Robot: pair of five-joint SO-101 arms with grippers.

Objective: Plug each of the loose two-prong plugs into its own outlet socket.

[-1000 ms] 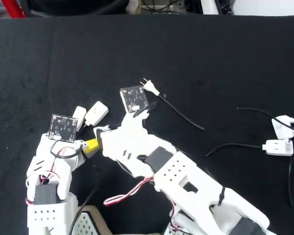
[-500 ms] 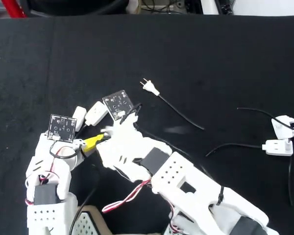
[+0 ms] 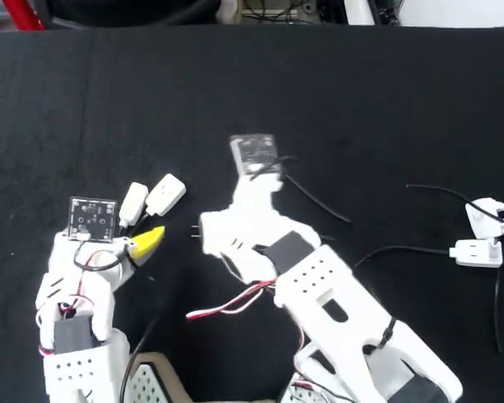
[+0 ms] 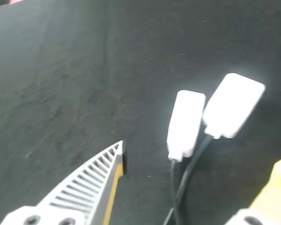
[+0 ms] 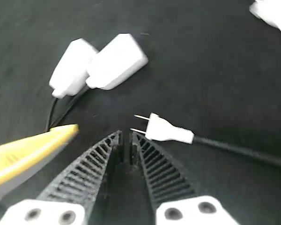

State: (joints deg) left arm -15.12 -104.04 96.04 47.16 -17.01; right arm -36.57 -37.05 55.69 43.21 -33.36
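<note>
Just ahead, the right gripper (image 5: 126, 136) is hovering by the plug (image 5: 165, 131).
Its fingers are sitting almost pressed together, pinching nothing, with the plug lying beside their tips. The left gripper (image 4: 199, 161) is gaping wide, and beyond it two outlet sockets (image 4: 186, 123) are lying side by side.

Left gripper (image 4: 199, 157) spread, right gripper (image 5: 126, 136) closed

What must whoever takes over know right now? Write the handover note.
Left gripper: open, empty, facing the narrow white outlet socket and the wider white outlet socket, side by side.
Right gripper: shut, empty, tips beside the white two-prong plug on its black cable.
Done: neither socket holds a plug.
To do: grasp that plug, seat it; check the white cabled pieces far right.
</note>
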